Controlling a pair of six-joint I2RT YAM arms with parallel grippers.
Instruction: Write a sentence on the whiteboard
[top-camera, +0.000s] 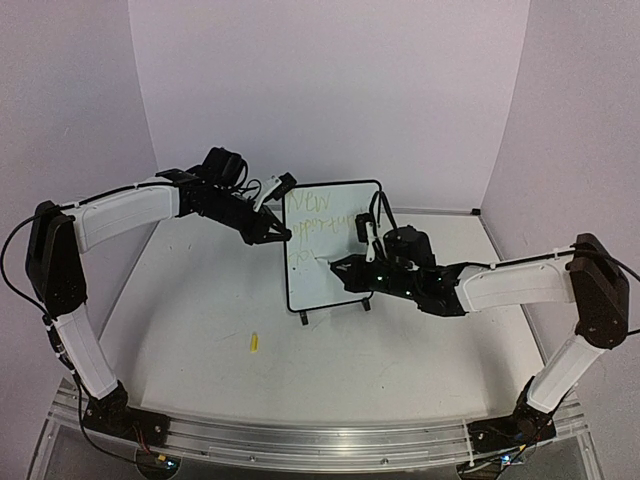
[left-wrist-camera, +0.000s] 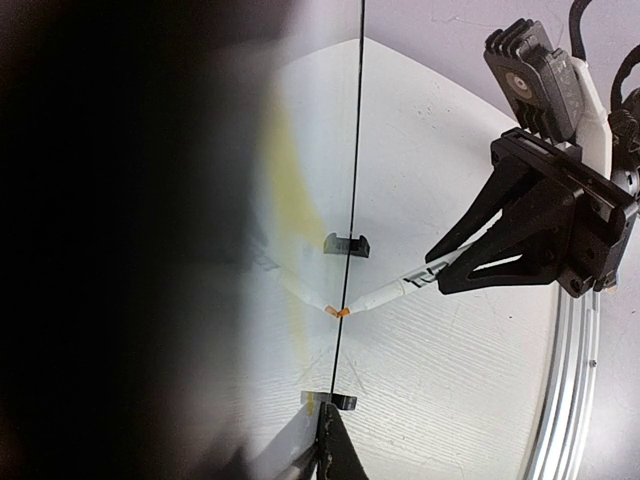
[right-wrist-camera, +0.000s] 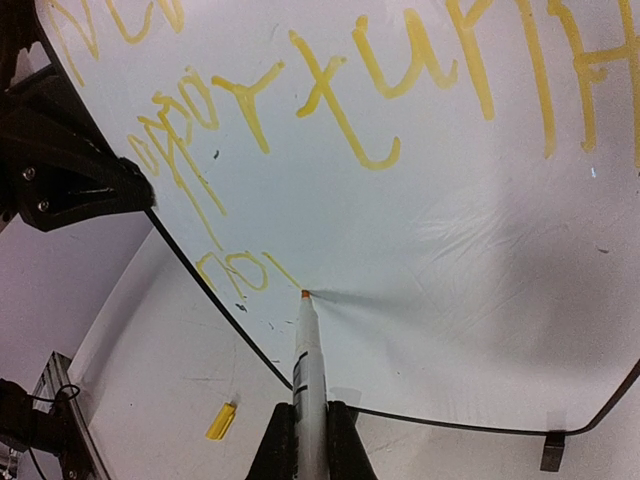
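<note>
The whiteboard (top-camera: 335, 262) stood upright near the middle of the bench (top-camera: 300, 390), toward its far edge. The left pincer (top-camera: 281, 235) was clamped on its left edge. The right pincer (top-camera: 347, 269), in front of its lower half, gripped a marker (right-wrist-camera: 308, 370) whose tip touched the surface at the end of the last line of the sentence (top-camera: 322, 222). A yellow cap (top-camera: 254, 343) lay on the bench nearer the near edge
</note>
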